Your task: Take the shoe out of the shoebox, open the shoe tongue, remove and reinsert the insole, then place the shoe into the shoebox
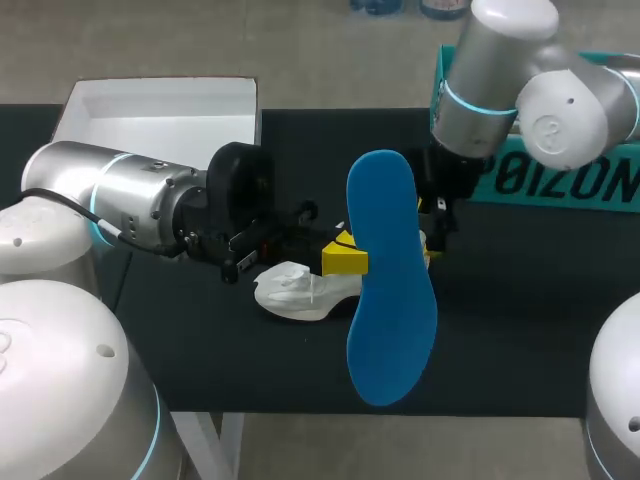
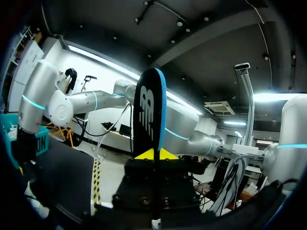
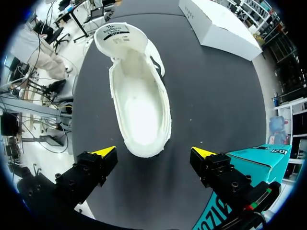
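A blue insole (image 1: pixel 390 290) is raised above the table, and my left gripper (image 1: pixel 345 260) is shut on its edge. In the left wrist view the insole (image 2: pixel 149 110) stands edge-on between the yellow tips of the left gripper (image 2: pixel 154 154). The white shoe (image 1: pixel 298 290) lies on the black table beneath it, partly hidden by the insole. From the right wrist view the shoe (image 3: pixel 140 100) shows its tongue pulled back and its inside bare. My right gripper (image 3: pixel 154 152) hangs open above the shoe's heel end, touching nothing; in the head view the right gripper (image 1: pixel 432 240) sits just behind the insole.
The open white shoebox (image 1: pixel 160 115) stands at the table's far left corner, also seen as the shoebox (image 3: pixel 218 24) beyond the shoe. A teal box stands at the far right, close beside my right gripper as the box (image 3: pixel 254 163).
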Robot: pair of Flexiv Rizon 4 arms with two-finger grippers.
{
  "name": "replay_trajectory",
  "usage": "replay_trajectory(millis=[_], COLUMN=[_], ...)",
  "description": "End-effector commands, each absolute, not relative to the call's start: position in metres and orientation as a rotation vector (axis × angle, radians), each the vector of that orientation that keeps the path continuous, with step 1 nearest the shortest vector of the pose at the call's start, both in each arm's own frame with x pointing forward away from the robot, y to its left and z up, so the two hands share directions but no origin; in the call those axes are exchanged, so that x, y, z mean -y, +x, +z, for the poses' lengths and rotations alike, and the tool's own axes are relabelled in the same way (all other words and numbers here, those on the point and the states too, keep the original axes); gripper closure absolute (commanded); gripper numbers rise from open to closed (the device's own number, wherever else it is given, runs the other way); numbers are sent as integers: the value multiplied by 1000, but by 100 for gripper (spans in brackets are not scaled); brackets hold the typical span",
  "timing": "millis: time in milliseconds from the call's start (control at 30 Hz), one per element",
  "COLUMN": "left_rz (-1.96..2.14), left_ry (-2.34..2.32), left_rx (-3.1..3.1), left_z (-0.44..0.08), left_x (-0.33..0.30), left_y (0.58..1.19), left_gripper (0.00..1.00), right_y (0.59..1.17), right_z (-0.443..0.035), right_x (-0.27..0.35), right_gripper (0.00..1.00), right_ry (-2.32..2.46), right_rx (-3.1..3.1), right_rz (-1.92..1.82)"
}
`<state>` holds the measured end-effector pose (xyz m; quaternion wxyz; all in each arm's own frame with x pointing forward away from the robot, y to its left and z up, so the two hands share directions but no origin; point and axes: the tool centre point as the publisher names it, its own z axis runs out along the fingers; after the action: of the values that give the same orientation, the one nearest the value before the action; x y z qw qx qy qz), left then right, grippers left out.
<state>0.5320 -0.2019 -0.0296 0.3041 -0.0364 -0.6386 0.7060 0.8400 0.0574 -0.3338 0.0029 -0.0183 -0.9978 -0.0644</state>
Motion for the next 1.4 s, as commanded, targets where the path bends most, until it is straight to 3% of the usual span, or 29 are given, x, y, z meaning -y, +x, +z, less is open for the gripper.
replay_trajectory(millis=[33, 833, 1233, 1267, 1300, 1400], left_rz=[1873, 1873, 1873, 1873, 1873, 1873], left_ry=[-95, -95, -95, -95, -95, -95], left_rx=[1690, 1690, 1690, 1690, 1690, 1690], left_z=[-31, -31, -31, -31, -31, -31], left_x=[202, 202, 202, 202, 202, 202], left_y=[531, 531, 531, 531, 531, 531], left_gripper=[100, 100, 100, 100, 100, 100], right_y=[838, 854, 867, 868, 868, 867], right_z=[-334, -330, -377, -380, -383, -388], right_x=[-58, -101, -140, -142, -144, -150], right_gripper=[0, 0, 0, 2, 9, 41], right_ry=[-54, 55, 109, 108, 107, 109], right_rx=[3131, 3162, 3138, 3136, 3130, 3120], right_rz=[-180, -202, -234, -233, -236, -243])
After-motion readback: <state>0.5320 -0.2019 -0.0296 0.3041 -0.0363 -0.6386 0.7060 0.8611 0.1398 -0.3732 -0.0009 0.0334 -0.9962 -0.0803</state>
